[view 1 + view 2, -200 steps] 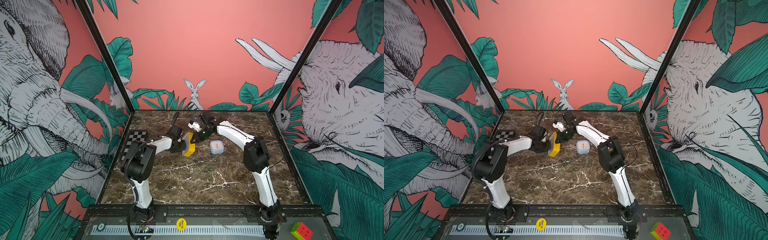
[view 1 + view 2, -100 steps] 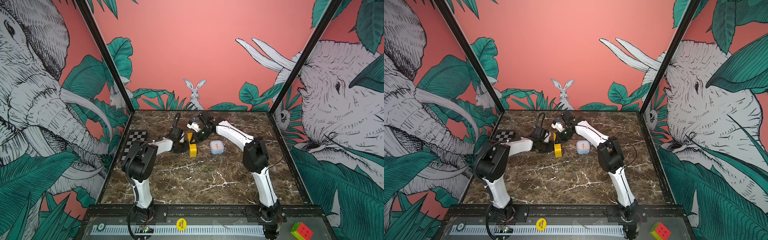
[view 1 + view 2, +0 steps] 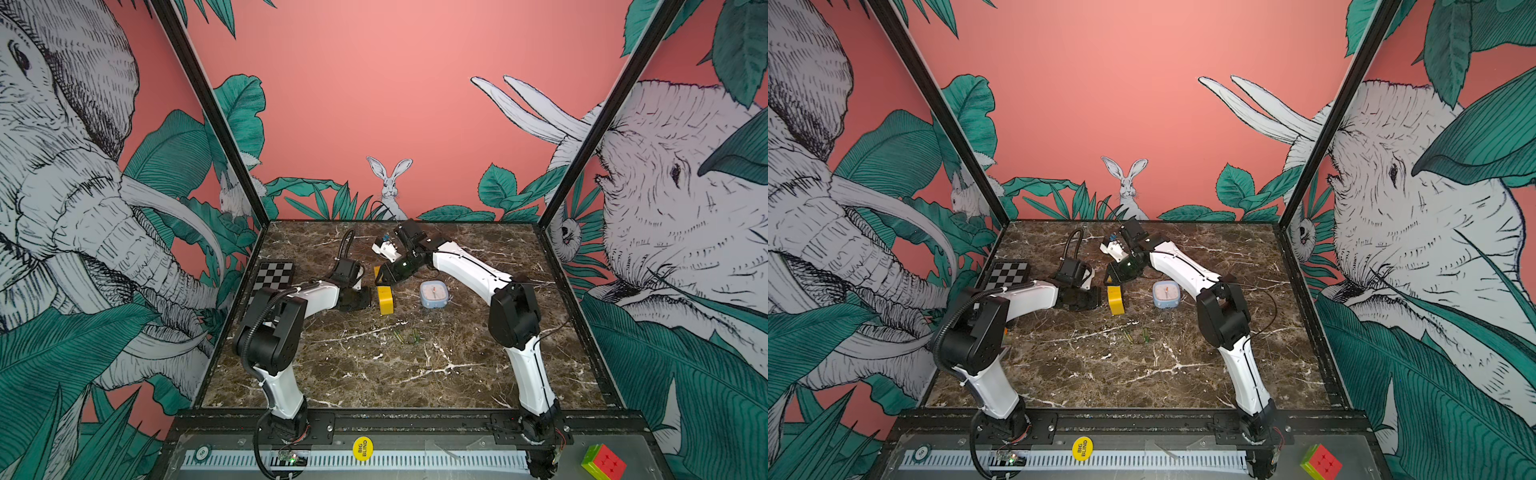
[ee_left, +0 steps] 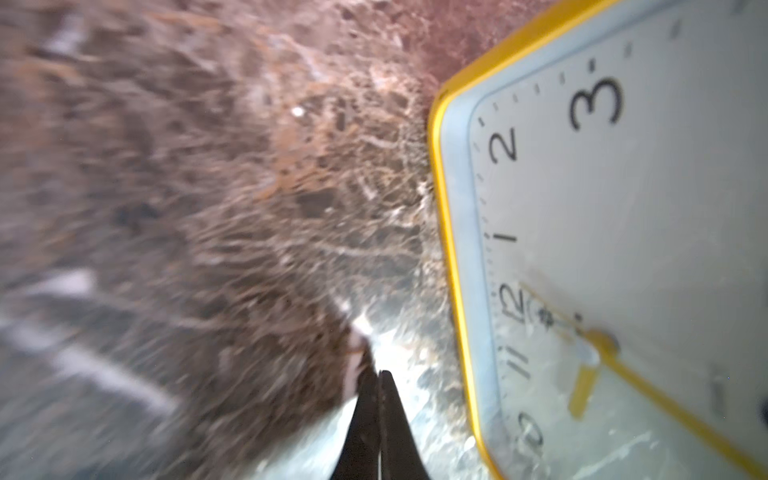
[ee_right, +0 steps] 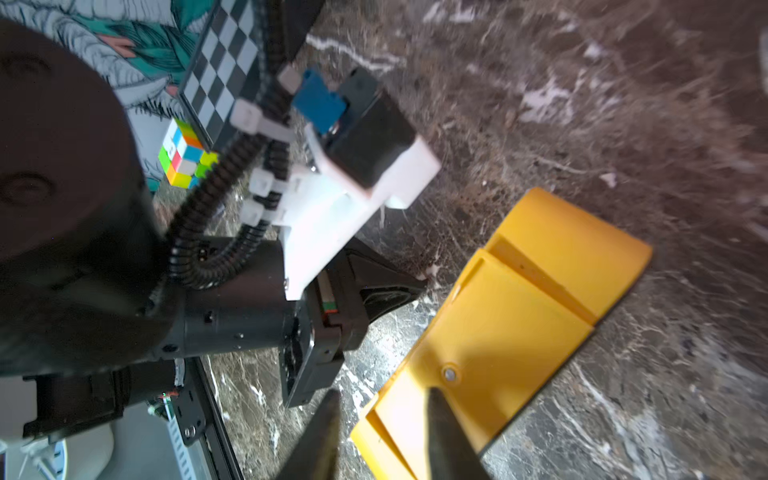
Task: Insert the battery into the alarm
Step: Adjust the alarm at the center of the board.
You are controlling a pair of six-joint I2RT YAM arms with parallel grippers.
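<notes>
Green batteries (image 3: pixel 415 335) lie loose on the tabletop (image 3: pixel 374 374), at 5 o'clock from the yellow alarm (image 3: pixel 385 301), which stands on edge. At its 9 o'clock the left end effector (image 4: pixel 379 376) is pressed together. At its 12 o'clock the right end effector (image 5: pixel 382 392) is spread over the alarm's edge.

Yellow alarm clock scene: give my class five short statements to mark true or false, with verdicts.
1. The left gripper is shut. True.
2. The right gripper is shut on the yellow alarm clock. False: its jaws stand open by the clock's back.
3. Both green batteries lie on the table. True.
4. The blue clock lies face down. False: its dial faces up.
5. The left wrist view shows the yellow clock's back. False: it shows the dial.
</notes>
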